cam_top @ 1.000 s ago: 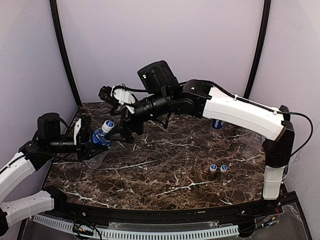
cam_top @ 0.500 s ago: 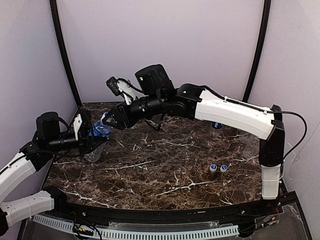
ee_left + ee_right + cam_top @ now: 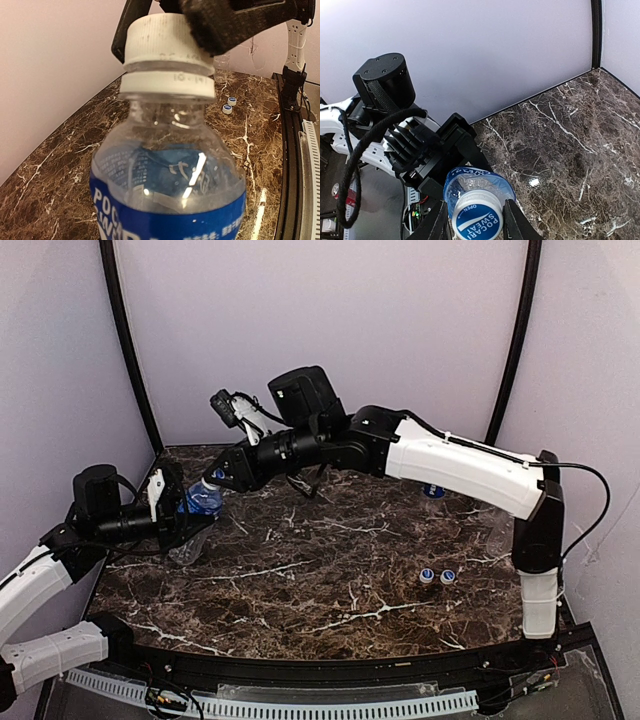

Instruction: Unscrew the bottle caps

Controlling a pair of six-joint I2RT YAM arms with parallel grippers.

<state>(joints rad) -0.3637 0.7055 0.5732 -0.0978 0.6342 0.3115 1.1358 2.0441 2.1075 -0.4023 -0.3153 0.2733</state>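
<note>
A clear bottle (image 3: 203, 501) with a dark blue label is held tilted above the table's left side, with my left gripper (image 3: 183, 513) shut on its body. Its white-and-blue cap (image 3: 476, 223) sits on the neck (image 3: 167, 82). My right gripper (image 3: 476, 206) is shut on that cap (image 3: 160, 40), one finger on either side. In the top view the right gripper (image 3: 214, 482) partly hides the cap. Two loose caps (image 3: 427, 576) (image 3: 447, 576) lie side by side on the right of the table. My left gripper's own fingers are hidden behind the bottle in its wrist view.
The held bottle's clear lower part shows above the marble table (image 3: 330, 580) under the left gripper. Another blue-labelled bottle (image 3: 433, 489) stands behind the right forearm, and a clear one (image 3: 505, 525) stands near the right wall. Walls close the back and sides.
My right gripper has swung left and back onto the bottle's cap and gone from wide open to shut on it. The left gripper has kept hold of the bottle, shifting it slightly.
</note>
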